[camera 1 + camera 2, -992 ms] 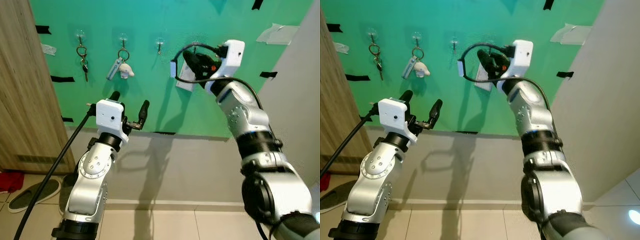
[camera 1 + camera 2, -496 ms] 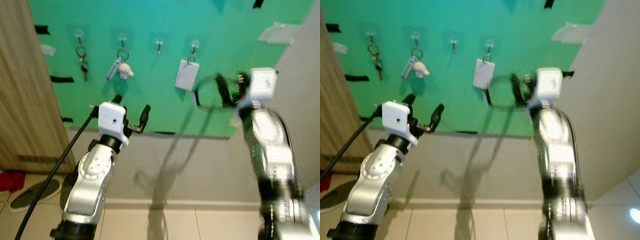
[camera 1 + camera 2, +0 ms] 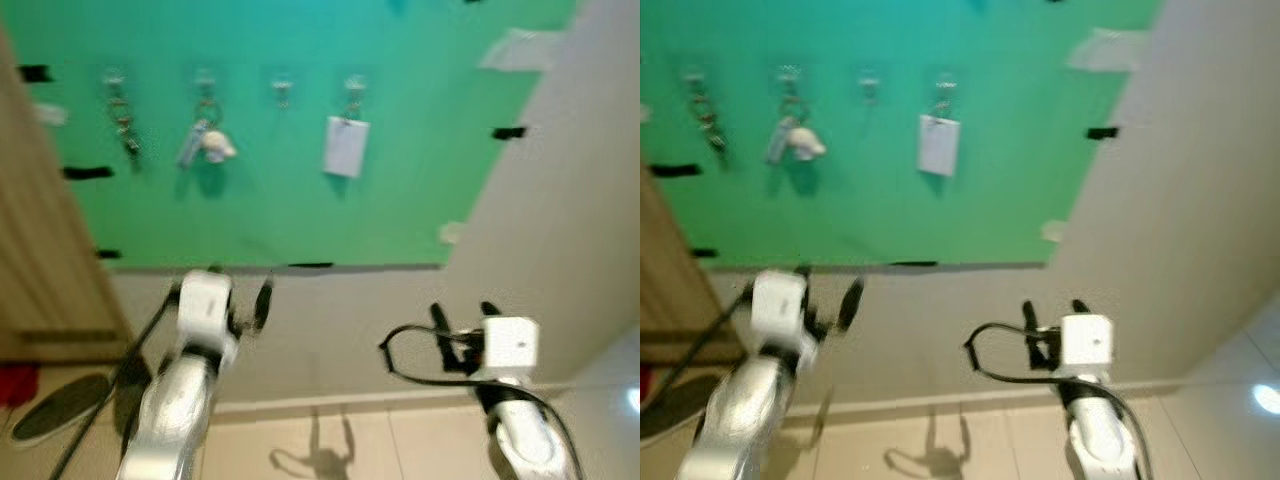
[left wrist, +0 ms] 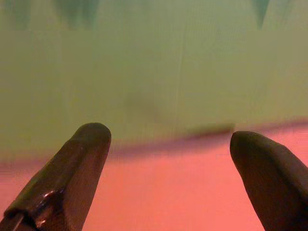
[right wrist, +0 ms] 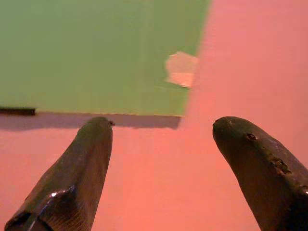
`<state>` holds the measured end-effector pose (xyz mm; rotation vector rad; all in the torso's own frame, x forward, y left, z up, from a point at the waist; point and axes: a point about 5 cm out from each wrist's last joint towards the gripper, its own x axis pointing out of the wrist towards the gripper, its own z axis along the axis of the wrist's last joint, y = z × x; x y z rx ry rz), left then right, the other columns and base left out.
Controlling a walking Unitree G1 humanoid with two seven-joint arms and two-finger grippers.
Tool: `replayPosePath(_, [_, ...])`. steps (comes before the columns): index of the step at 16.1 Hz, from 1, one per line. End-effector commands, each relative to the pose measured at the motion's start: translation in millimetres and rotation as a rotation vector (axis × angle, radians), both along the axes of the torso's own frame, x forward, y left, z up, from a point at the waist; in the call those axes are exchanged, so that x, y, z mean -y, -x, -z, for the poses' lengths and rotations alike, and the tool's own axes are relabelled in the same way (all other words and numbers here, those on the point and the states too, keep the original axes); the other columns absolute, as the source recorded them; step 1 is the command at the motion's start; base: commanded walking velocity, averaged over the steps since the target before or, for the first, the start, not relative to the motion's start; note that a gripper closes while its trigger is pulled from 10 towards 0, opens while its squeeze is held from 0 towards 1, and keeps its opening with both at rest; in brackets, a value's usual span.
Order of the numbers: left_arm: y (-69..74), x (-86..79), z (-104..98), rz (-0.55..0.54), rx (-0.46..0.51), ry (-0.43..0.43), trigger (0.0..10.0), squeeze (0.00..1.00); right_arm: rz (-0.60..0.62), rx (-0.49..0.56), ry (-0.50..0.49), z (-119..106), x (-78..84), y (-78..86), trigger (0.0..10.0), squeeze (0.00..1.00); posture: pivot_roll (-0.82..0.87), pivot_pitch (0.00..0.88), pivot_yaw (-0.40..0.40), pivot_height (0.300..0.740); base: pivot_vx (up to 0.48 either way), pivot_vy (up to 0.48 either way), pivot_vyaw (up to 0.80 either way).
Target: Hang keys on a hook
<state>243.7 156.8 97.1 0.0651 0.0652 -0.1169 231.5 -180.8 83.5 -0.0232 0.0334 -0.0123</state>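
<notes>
A green sheet [image 3: 250,200] covers the wall, and four hooks sit in a row near its top. From the left, the first hook [image 3: 113,80] carries a dark key bunch [image 3: 124,120], the second hook [image 3: 205,80] a key with a white charm [image 3: 206,146], the third hook [image 3: 283,90] is bare, and the fourth hook [image 3: 354,85] holds the white tag [image 3: 346,146], the task's thing, which hangs flat against the sheet. Several strips of black tape [image 3: 85,172] pin the sheet's edges. Both arms are low, in front of the grey wall band below the sheet. The left gripper [image 3: 240,300] is below the second hook, its two fingers spread and empty. The right gripper [image 3: 462,318] is farther right, well below the tag, its two fingers also parted with nothing between them; a black cable [image 3: 400,355] loops beside it. A wooden panel [image 3: 40,260] and a shoe [image 3: 45,405] on the floor lie at far left in the head views. The left wrist view adds the parted fingertips [image 4: 82,149] against sheet and wall; the right wrist view shows a pale patch [image 5: 181,69] at the sheet's edge and a black tape strip. The head views are blurred.
</notes>
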Motion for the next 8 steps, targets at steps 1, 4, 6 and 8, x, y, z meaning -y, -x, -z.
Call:
replayPosePath(1, [0.1, -4.3, -5, -0.034, 0.011, -0.012, 10.0, 0.0, 0.009, -0.017, -0.023, -1, 4.8, 2.2, 10.0, 0.0, -0.03, 0.0, -0.057, 0.74, 0.0, 0.0, 0.0])
replayPosePath(4, [19.6, -16.4, 6, -0.062, -0.057, -0.036, 10.0, 0.0, -0.057, -0.059, -0.037, 7, 3.2, 9.3, 10.0, 0.0, -0.04, 0.0, -0.053, 0.74, 0.0, 0.0, 0.0])
replayPosePath(6, [8.3, -12.7, 0, -0.072, -0.043, -0.069, 10.0, 0.0, -0.056, -0.08, -0.1, 10, 1.4, -3.0, 10.0, 0.0, -0.03, 0.0, -0.05, 0.74, -0.127, 0.422, 0.0])
replayPosePath(8, [-4.1, -10.8, -8, -0.089, -0.02, -0.082, 10.0, 0.0, -0.061, -0.094, -0.131, 13, -0.9, -16.4, 10.0, 0.0, -0.02, 0.0, -0.044, 0.74, -0.27, 0.401, 0.0])
